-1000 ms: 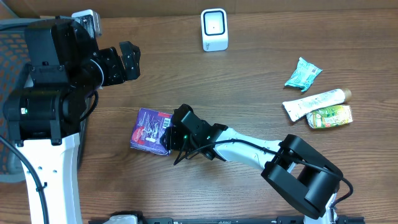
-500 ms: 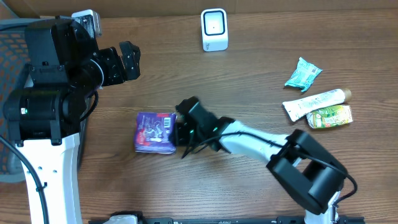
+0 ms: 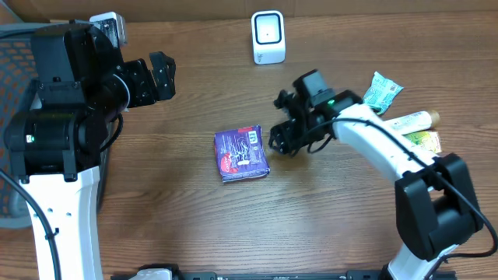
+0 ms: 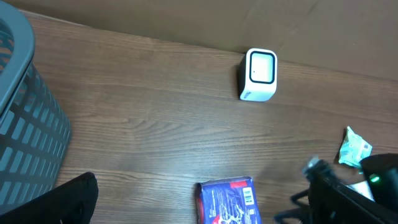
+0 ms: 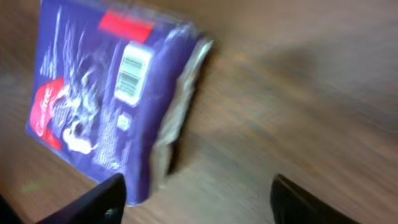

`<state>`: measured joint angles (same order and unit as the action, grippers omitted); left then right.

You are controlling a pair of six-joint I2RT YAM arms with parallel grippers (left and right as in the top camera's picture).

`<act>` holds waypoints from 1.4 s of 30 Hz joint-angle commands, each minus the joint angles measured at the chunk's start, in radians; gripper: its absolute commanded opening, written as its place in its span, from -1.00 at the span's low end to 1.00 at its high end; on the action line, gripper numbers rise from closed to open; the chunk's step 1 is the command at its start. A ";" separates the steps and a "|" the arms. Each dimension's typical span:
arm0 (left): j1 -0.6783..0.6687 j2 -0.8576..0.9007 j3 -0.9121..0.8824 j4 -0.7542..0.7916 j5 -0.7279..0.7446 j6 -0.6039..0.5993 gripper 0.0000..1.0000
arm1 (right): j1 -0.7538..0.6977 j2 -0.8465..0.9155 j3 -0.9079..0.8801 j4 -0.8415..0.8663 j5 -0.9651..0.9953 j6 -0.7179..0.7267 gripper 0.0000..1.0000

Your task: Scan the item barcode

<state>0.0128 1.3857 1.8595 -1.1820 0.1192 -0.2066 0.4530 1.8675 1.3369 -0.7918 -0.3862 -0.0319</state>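
Grey-blue plastic lattice marked the basket (image 4: pixel 25 124) at the far left of your left wrist view, on the brown wooden table (image 3: pixel 156 225). Your left gripper (image 3: pixel 158 75) hung over the table's left rear part with its jaws spread wide and nothing between them, well apart from everything else. Nearer the middle, the purple snack packet (image 3: pixel 242 153) lay flat on the wood, its barcode (image 3: pixel 253 138) facing up on the end nearest your right arm; the right wrist camera showed that same white barcode label (image 5: pixel 132 73) on the packet's top face. Behind it, well apart toward the back edge, the white scanner (image 3: pixel 268 36) stood upright. Just right of the packet, your right gripper (image 3: pixel 282 124) was near it but not touching, jaws parted and empty; its two dark fingers (image 5: pixel 102 198) showed at the bottom of the wrist view with bare table between them. Farther right lay a teal sachet (image 3: pixel 380 92), a white tube (image 3: pixel 393 128) and a green pouch (image 3: pixel 412 145), the tube and pouch touching.
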 commanded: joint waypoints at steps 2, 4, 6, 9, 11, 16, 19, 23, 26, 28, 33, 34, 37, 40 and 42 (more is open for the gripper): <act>0.000 0.000 0.008 0.003 0.004 0.019 0.99 | -0.005 -0.033 0.125 0.035 -0.233 0.117 0.54; 0.000 0.000 0.008 0.003 0.004 0.019 0.99 | 0.029 -0.032 0.123 0.117 -0.243 0.249 0.43; 0.000 0.000 0.008 0.003 0.004 0.019 0.99 | 0.098 -0.010 0.122 0.217 -0.208 0.369 0.32; 0.000 0.000 0.008 0.003 0.004 0.019 0.99 | 0.214 0.030 0.122 0.279 -0.067 0.553 0.18; 0.000 0.000 0.008 0.003 0.004 0.019 0.99 | 0.288 0.068 0.122 0.323 -0.064 0.602 0.06; 0.000 0.000 0.008 0.003 0.004 0.019 0.99 | 0.418 0.146 0.122 0.353 -0.059 0.609 -0.13; 0.000 0.000 0.008 0.003 0.004 0.019 0.99 | 0.440 0.161 0.122 0.324 -0.041 0.608 -0.18; 0.000 0.000 0.008 0.003 0.004 0.019 0.99 | 0.418 0.161 0.122 0.218 -0.019 0.608 -0.19; 0.000 0.000 0.008 0.003 0.004 0.019 0.99 | 0.369 0.161 0.122 0.096 -0.018 0.600 -0.17; 0.000 0.000 0.008 0.003 0.004 0.019 0.99 | 0.318 0.159 0.124 0.029 -0.019 0.581 -0.14; 0.000 0.000 0.008 0.003 0.004 0.019 0.99 | 0.188 0.119 0.125 -0.077 -0.020 0.486 -0.10; 0.000 0.000 0.008 0.003 0.004 0.019 0.99 | 0.135 0.090 0.125 -0.107 -0.002 0.451 -0.10; 0.000 0.000 0.008 0.003 0.004 0.019 0.99 | 0.060 0.044 0.125 -0.139 0.060 0.444 -0.09; 0.000 0.000 0.008 0.003 0.004 0.019 0.99 | -0.055 -0.021 0.125 -0.150 0.059 0.443 -0.07; 0.000 0.000 0.008 0.003 0.004 0.019 0.99 | -0.095 -0.034 0.125 -0.142 0.018 0.443 0.15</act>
<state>0.0128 1.3861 1.8595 -1.1820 0.1192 -0.2066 0.4107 1.8984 1.4452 -0.9413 -0.3492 0.4301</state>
